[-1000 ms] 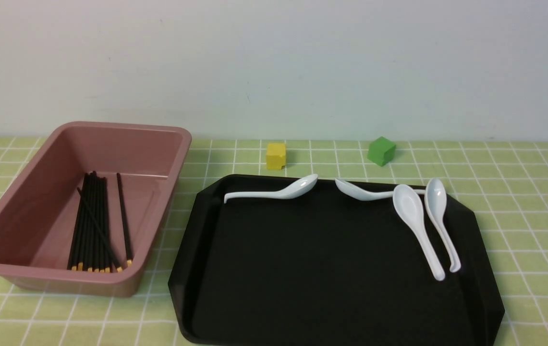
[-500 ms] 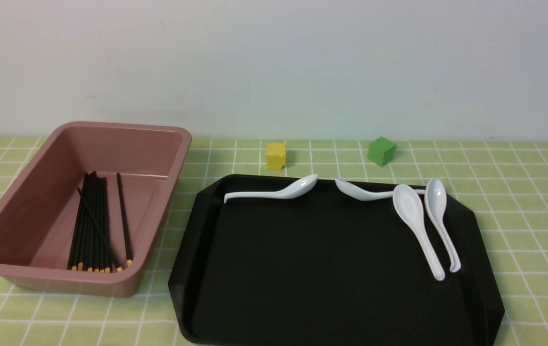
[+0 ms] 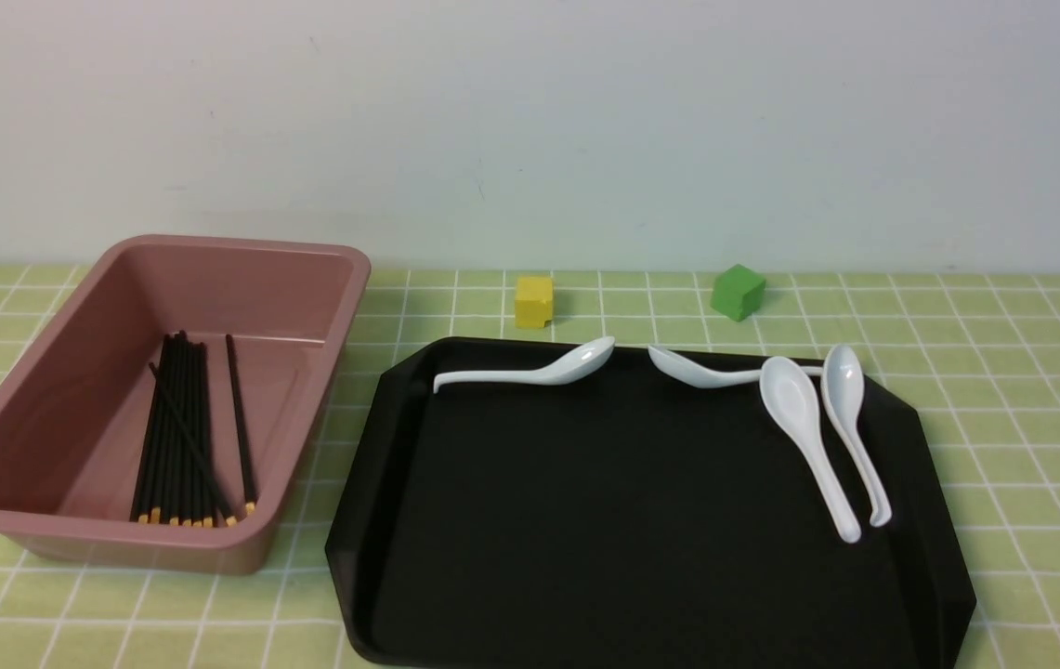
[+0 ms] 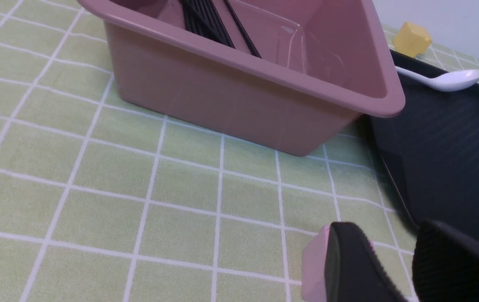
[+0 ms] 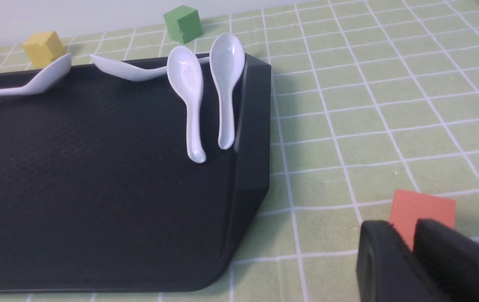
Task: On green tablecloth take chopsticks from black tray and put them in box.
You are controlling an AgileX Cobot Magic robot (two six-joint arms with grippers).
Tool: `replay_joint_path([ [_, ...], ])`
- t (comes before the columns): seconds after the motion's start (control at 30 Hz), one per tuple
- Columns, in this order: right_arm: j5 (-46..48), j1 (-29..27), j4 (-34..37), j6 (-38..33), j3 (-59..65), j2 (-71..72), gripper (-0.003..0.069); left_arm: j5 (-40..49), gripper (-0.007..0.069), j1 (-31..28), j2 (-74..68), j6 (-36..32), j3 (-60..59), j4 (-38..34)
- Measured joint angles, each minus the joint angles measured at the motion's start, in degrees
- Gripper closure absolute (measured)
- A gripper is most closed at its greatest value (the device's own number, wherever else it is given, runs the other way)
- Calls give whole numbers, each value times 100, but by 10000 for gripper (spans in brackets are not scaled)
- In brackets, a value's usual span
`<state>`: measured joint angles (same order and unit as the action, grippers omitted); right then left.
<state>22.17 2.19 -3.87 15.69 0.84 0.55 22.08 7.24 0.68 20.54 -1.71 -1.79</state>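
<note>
Left wrist view only: pink block (image 4: 315, 265), beside the left claw (image 4: 380, 228)
Left claw: parted, gripping nothing
Right claw (image 5: 399, 224): slightly parted, empty
White spoons (image 3: 799, 409): four, in the black tray (image 3: 641, 520)
Small blocks: one yellow (image 3: 534, 302), one green (image 3: 738, 293)
Chopsticks (image 3: 178, 427): in the box (image 3: 307, 409); overlapping, exact count unclear
Red block (image 5: 424, 212): cut off in front view, partly hidden in right wrist view

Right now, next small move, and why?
Probably none: hold both arms back, since the job looks done. The chopsticks lie in the pink-brown box, and the black tray shows only white spoons.
</note>
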Motion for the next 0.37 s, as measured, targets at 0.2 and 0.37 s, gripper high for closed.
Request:
replay_joint_path([
  [0.2, 0, 0, 0, 0, 0, 0, 518, 0, 386, 0, 0, 0, 0, 0],
  [0.37, 0, 0, 0, 0, 0, 0, 511, 0, 386, 0, 0, 0, 0, 0],
])
